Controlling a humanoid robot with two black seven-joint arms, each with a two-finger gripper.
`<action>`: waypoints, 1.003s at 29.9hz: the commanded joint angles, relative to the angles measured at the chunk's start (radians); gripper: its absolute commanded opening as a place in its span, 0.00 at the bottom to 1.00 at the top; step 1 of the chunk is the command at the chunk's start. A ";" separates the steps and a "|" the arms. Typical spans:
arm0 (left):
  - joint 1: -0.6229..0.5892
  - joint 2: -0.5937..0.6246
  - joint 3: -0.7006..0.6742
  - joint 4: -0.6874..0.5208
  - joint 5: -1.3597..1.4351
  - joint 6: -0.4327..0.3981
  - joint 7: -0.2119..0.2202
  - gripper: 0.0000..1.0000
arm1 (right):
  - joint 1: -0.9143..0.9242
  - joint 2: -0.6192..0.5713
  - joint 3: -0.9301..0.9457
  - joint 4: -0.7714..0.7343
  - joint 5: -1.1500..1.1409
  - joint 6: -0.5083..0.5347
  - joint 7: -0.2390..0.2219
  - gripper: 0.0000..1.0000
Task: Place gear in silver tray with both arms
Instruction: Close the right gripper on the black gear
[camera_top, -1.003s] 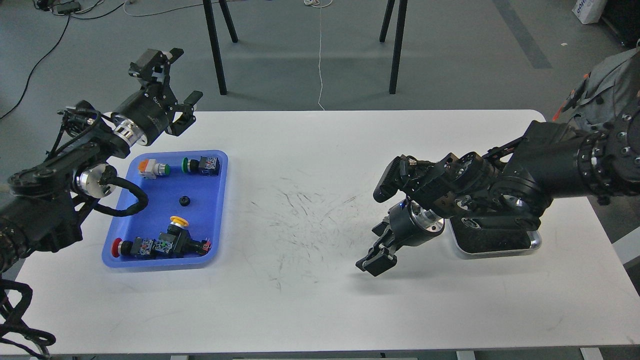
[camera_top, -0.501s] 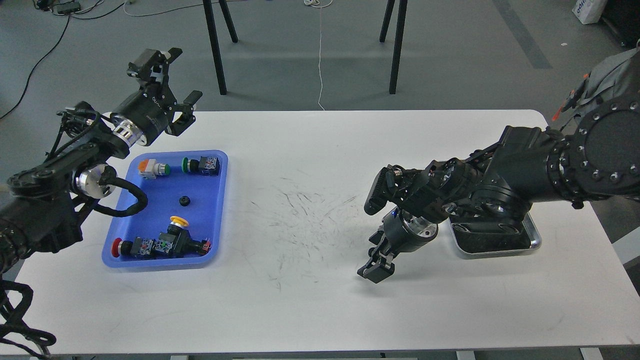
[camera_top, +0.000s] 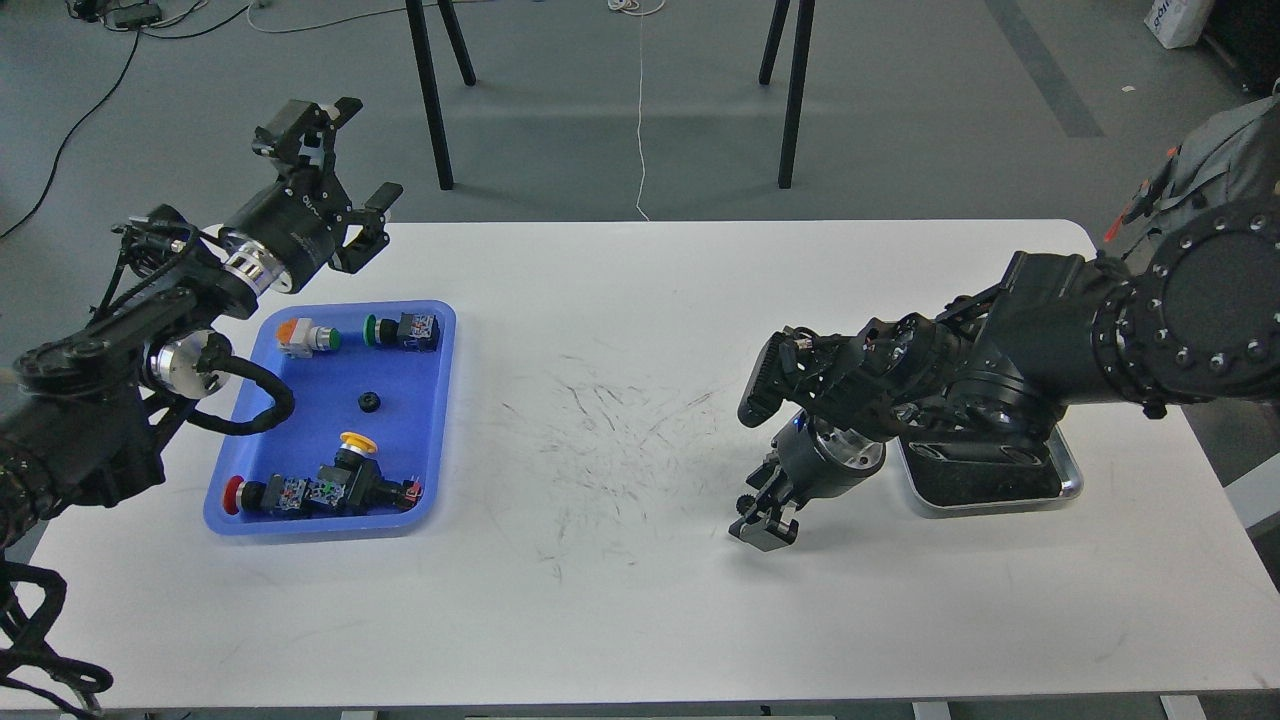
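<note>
Under right arm, shiny silver tray (camera_top: 1068, 487), dark-bottomed.

A tray (camera_top: 437, 400) sits on the left side of the table (camera_top: 640, 620). In it, the gear (camera_top: 369, 402) lies in the middle, with push buttons (camera_top: 310, 336) behind it and more (camera_top: 330, 487) in front. The silver tray (camera_top: 1070, 487) sits far off on the right side, partly under the right arm (camera_top: 1000, 370).
</note>
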 joint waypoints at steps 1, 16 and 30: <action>0.000 0.000 0.000 0.000 -0.003 0.000 0.000 1.00 | -0.003 0.000 0.000 -0.007 0.000 -0.001 0.000 0.61; 0.006 0.000 -0.002 0.000 -0.003 0.001 0.000 1.00 | -0.016 0.000 0.000 -0.026 -0.009 -0.001 0.000 0.38; 0.012 0.001 0.000 0.000 -0.003 0.001 0.000 1.00 | -0.016 0.000 0.000 -0.049 -0.007 0.001 0.000 0.08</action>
